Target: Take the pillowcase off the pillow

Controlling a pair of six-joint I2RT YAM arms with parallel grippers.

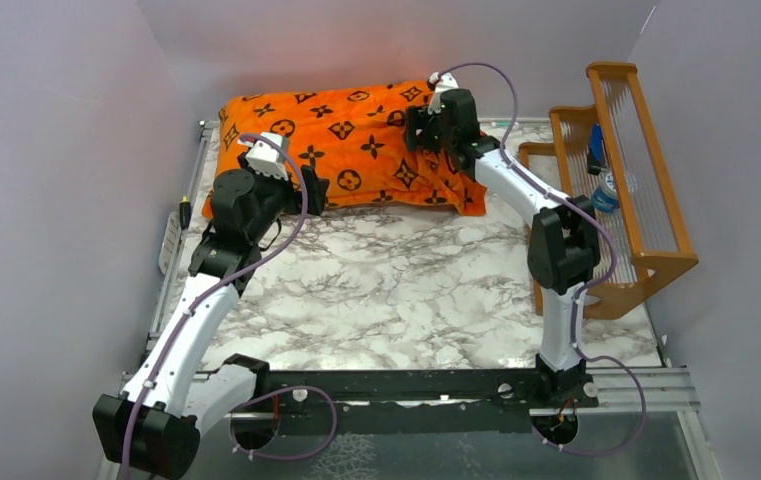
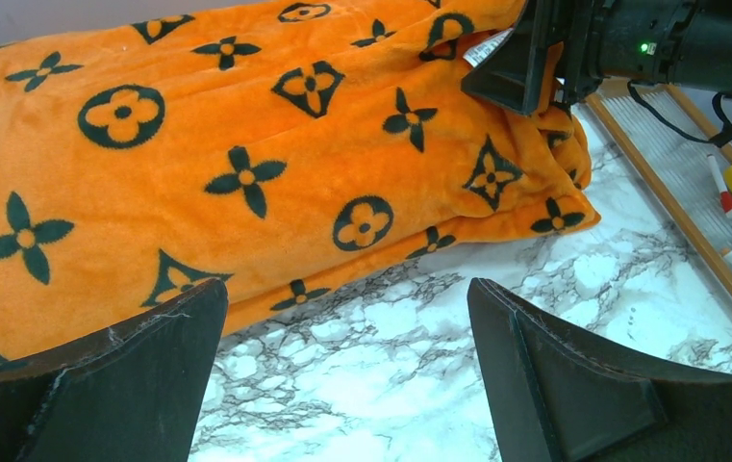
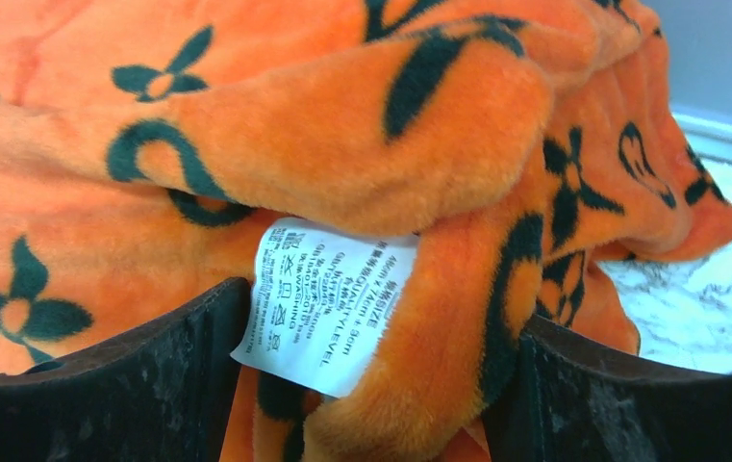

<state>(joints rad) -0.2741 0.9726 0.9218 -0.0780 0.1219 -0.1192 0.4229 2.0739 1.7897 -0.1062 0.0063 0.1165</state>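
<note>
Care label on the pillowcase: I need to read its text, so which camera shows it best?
Right wrist view: the care label sits large and central, with its print visible. The left wrist view shows only a small white corner of it near the top edge. In the top external view I cannot make it out.

Marble-patterned tabletop [image 1: 396, 290], wooden slatted rack [image 1: 656, 262] along its right edge, small blue items [image 1: 604, 190] inside.
</note>
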